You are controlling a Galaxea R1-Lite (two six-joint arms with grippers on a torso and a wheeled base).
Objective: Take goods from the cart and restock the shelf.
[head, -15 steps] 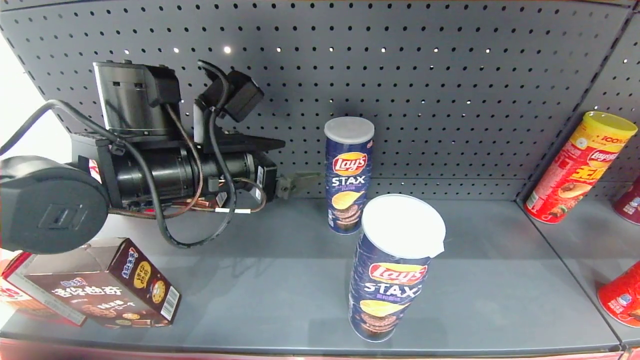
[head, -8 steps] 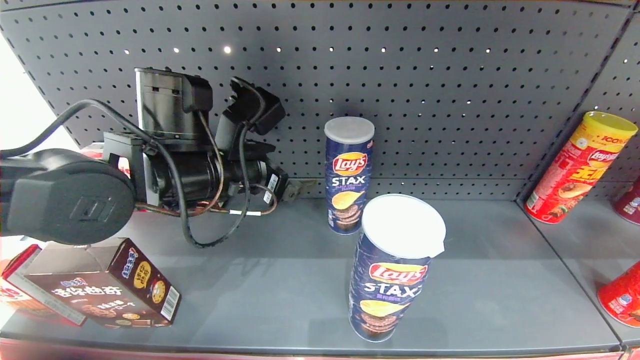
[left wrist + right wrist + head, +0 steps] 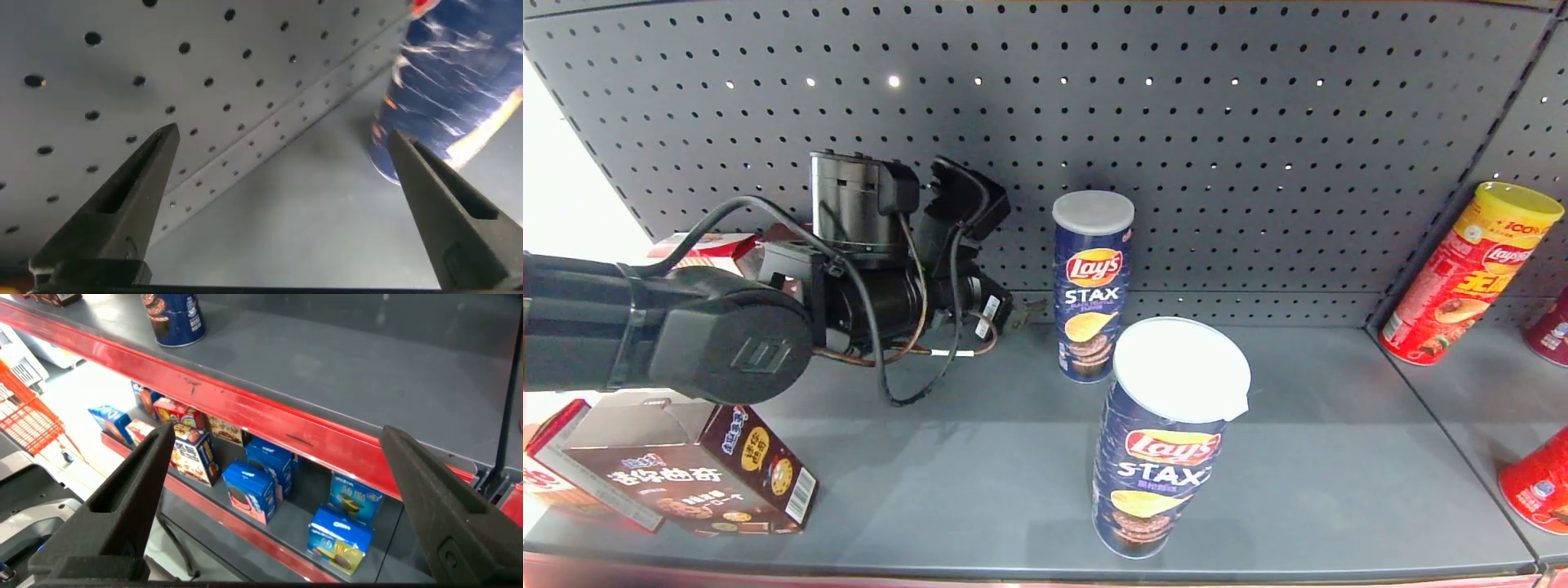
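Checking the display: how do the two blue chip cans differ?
The back can stands by the pegboard wall, beside the left gripper; the front can stands near the front edge of the shelf. The back can has a grey lid, the front can a white lid. Both stand upright with matching blue labels.

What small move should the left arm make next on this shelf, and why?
Probably move the left gripper further right to the rear chip can and nudge it a little to the right. Its jaws stand open with nothing between them. That can stands upright close beside them, and the front chip can is upright too, so a small push seems enough.
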